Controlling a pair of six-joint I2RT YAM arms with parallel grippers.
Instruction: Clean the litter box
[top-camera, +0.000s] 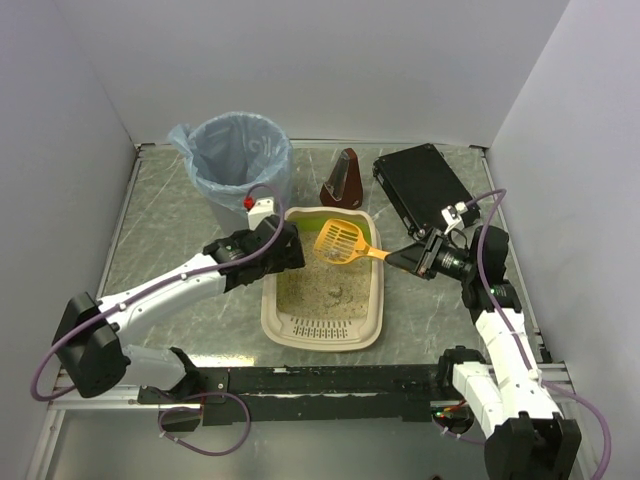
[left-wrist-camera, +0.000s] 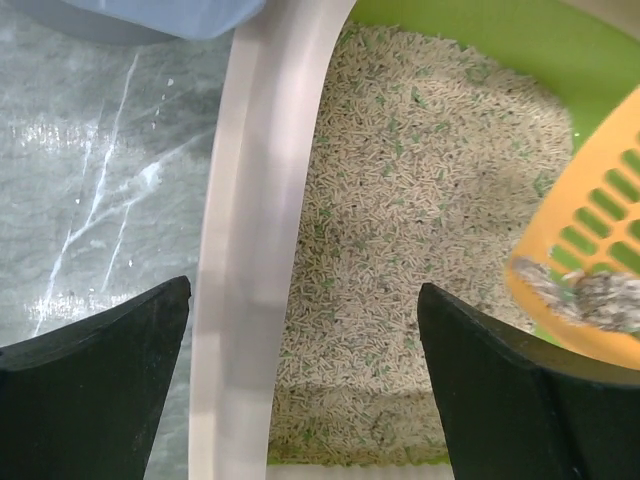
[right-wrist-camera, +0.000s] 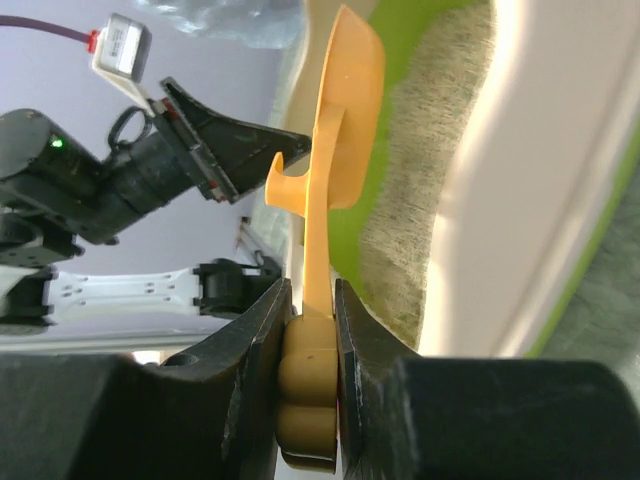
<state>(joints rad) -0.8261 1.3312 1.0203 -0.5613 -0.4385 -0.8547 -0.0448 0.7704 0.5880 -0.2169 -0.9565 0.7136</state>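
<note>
The cream-beige litter box (top-camera: 322, 333) with a lime-green far wall and sandy grey litter (top-camera: 322, 290) sits mid-table. My right gripper (top-camera: 412, 260) is shut on the handle of an orange slotted scoop (top-camera: 340, 242), held above the box's far end with a grey clump in it (left-wrist-camera: 590, 298). The scoop handle shows between the right fingers (right-wrist-camera: 310, 345). My left gripper (top-camera: 290, 246) is open, its jaws straddling the box's left rim (left-wrist-camera: 245, 260), one finger (left-wrist-camera: 90, 390) outside and one over the litter (left-wrist-camera: 420, 180).
A round bin lined with a blue bag (top-camera: 237, 160) stands at the back left, touching the box's far corner. A flat black case (top-camera: 425, 185) lies at the back right. A dark brown wedge-shaped object (top-camera: 345, 180) stands behind the box.
</note>
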